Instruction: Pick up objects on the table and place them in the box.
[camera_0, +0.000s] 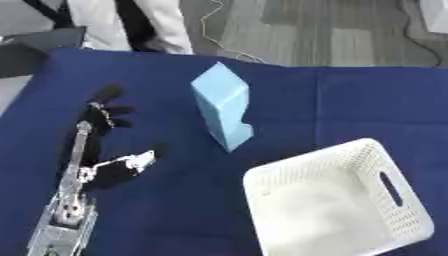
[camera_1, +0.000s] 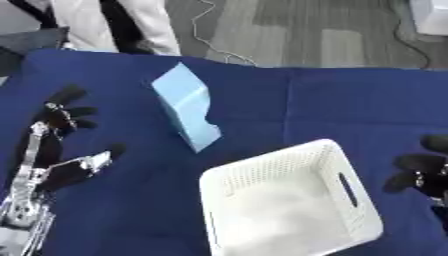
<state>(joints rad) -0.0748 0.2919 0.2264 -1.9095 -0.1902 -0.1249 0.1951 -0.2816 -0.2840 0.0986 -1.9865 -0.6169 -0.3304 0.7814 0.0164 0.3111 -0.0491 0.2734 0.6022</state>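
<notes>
A light blue block (camera_0: 222, 106) lies slightly above the middle of the blue-covered table (camera_0: 350, 100), long and narrow, running from 12 toward 6 o'clock, with a notch near its lower end. It looks like solid foam: probably light and stiff, its faces smooth enough to slip and likely to dent if squeezed. The best hold seems to be across its narrow width near the middle, thumb on one long face, fingers on the other. At 5 o'clock from it sits the white perforated basket (camera_0: 411, 200), apparently empty. The left hand (camera_0: 96, 150) lies at 8 o'clock, fingers spread open and holding nothing. The right hand (camera_1: 420, 172) shows at the right edge, fingers relaxed and empty.
</notes>
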